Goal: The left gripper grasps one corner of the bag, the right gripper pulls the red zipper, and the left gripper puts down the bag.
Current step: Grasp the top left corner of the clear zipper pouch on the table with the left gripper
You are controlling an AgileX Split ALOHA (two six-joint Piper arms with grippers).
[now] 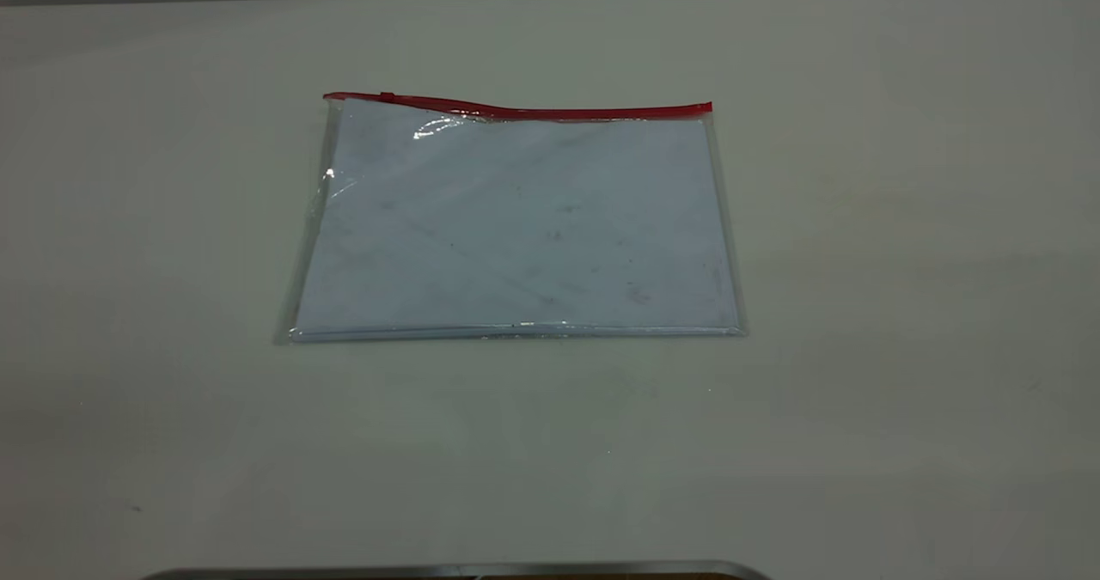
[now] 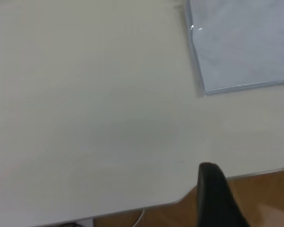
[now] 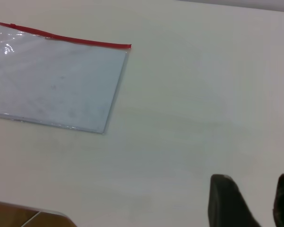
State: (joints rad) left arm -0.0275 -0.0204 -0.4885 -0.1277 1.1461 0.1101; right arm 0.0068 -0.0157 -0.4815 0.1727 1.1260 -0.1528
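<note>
The bag (image 1: 516, 219), a clear pouch with white paper inside, lies flat in the middle of the table. The red zipper (image 1: 533, 111) runs along its far edge, with the small slider tab (image 1: 387, 96) near the left end. Neither arm shows in the exterior view. In the left wrist view the left gripper (image 2: 251, 194) is open and empty over the table's near edge, well away from the bag's near left corner (image 2: 203, 92). In the right wrist view the right gripper (image 3: 253, 198) is open and empty above bare table, far from the bag (image 3: 57, 90) and the zipper's right end (image 3: 128, 46).
The white table (image 1: 859, 305) is bare around the bag. Its near edge (image 2: 132, 208) with a rounded corner shows in the left wrist view, with brown floor beyond. A grey rim (image 1: 447, 570) shows at the bottom of the exterior view.
</note>
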